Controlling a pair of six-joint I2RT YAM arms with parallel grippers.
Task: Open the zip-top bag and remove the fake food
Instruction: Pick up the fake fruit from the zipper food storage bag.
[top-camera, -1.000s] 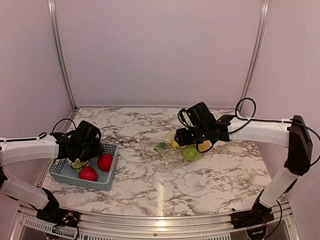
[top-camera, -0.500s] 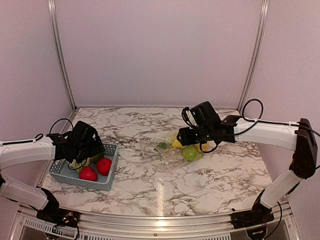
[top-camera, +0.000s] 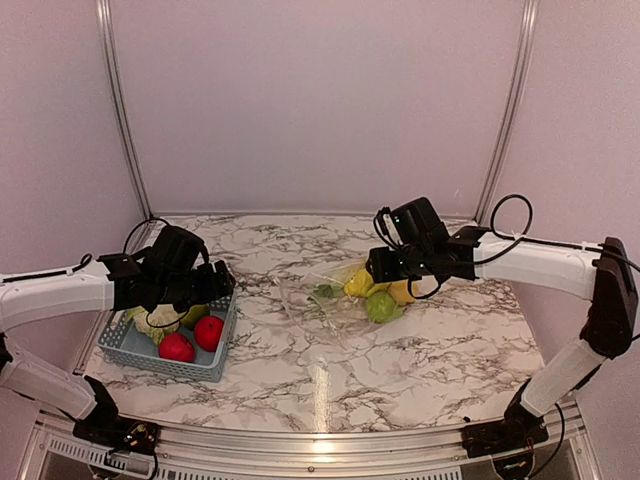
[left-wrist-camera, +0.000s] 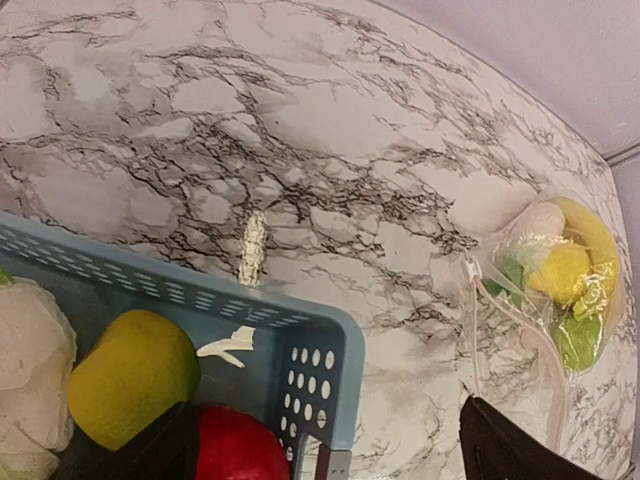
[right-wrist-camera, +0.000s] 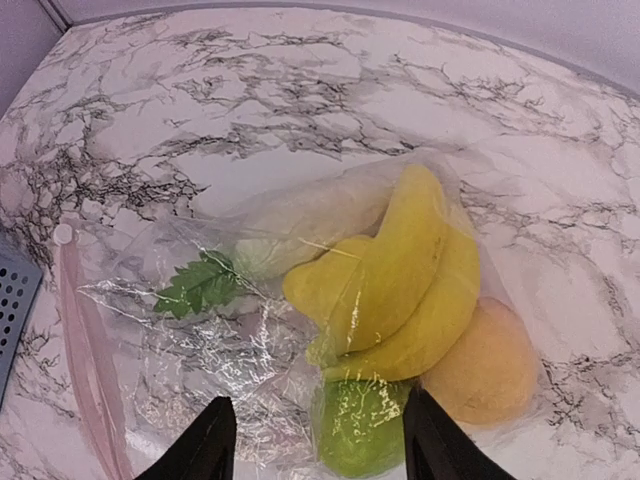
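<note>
The clear zip-top bag (top-camera: 318, 300) lies mid-table with fake food inside: yellow bananas (right-wrist-camera: 410, 270), a green pear (right-wrist-camera: 365, 430), an orange (right-wrist-camera: 480, 365) and a green leaf (right-wrist-camera: 200, 285). My right gripper (right-wrist-camera: 320, 450) hovers open just above the bag (right-wrist-camera: 200, 350), its fingers on either side of the pear, gripping nothing. My left gripper (left-wrist-camera: 335, 460) is open and empty over the far right corner of the light blue basket (left-wrist-camera: 200, 290). In the basket are two red apples (left-wrist-camera: 235, 445), a yellow-green fruit (left-wrist-camera: 130, 375) and a pale cabbage (left-wrist-camera: 30, 380).
The basket (top-camera: 150, 360) stands at the table's left front and holds two red apples (top-camera: 177, 347). The bag's pink zip strip (right-wrist-camera: 85, 370) runs along its left side, toward the basket. Walls close the table at back and sides.
My left gripper has opened wide and moved right and back over the basket; the cabbage and yellow-green fruit now lie uncovered in it. My right gripper has drifted slightly right above the bag.
</note>
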